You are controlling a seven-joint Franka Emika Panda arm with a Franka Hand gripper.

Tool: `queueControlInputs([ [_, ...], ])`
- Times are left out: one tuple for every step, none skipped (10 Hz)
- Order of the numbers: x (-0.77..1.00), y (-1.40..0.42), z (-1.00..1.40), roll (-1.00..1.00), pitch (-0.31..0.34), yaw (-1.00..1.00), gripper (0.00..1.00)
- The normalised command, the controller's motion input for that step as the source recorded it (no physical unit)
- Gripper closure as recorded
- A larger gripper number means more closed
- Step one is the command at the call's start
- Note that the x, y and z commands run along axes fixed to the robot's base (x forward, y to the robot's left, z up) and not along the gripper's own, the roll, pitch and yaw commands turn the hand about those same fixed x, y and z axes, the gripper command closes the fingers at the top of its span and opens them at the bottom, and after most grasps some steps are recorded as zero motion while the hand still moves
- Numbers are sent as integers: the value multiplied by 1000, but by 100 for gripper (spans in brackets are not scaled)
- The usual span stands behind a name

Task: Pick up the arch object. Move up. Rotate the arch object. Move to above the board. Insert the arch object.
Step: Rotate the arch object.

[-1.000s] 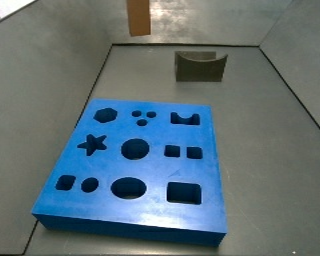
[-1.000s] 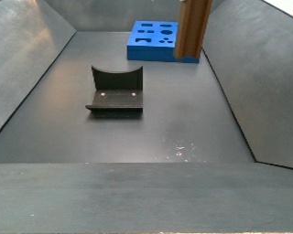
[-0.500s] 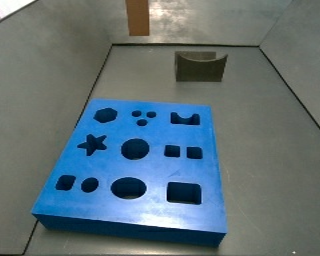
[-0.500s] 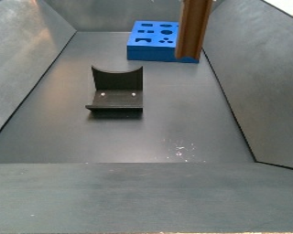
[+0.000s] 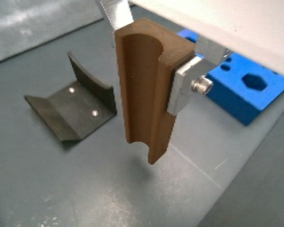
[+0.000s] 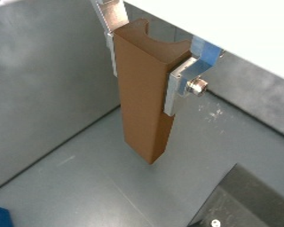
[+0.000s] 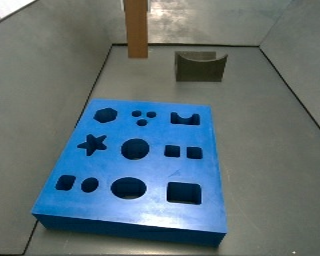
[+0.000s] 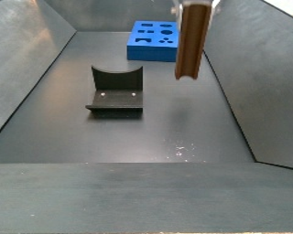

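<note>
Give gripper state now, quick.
Gripper: shut on the arch object, held upright in the air above the floor, short of the board.

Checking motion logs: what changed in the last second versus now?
The tall orange-brown wood-like arch object, clamped in the gripper, hangs lower in both side views than before, with more of its length showing, and clear of the floor. The jaws have kept their hold. The bright-blue board and the dark grey notched block stayed put.
</note>
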Motion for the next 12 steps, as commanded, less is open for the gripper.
queueControlInputs([
  [22, 13, -937, 11, -41, -62, 100],
  [24, 14, -824, 11, -38, -61, 100],
  [24, 14, -609, 11, -31, -60, 100],
  [19, 14, -401, 11, -33, -60, 100],
  [14, 13, -248, 12, -37, -60, 100],
  [0, 0, 0, 13, -41, -60, 0],
  [0, 0, 1000, 8, -5, -55, 0],
  [-2, 0, 1000, 8, -2, -55, 0],
  [-22, 3, 1000, 3, 36, -52, 0],
  [-25, 4, 940, 1, 48, -51, 0],
  [-13, 6, 717, -1, 60, -50, 0],
  [-3, 7, 540, -3, 73, -50, 0],
])
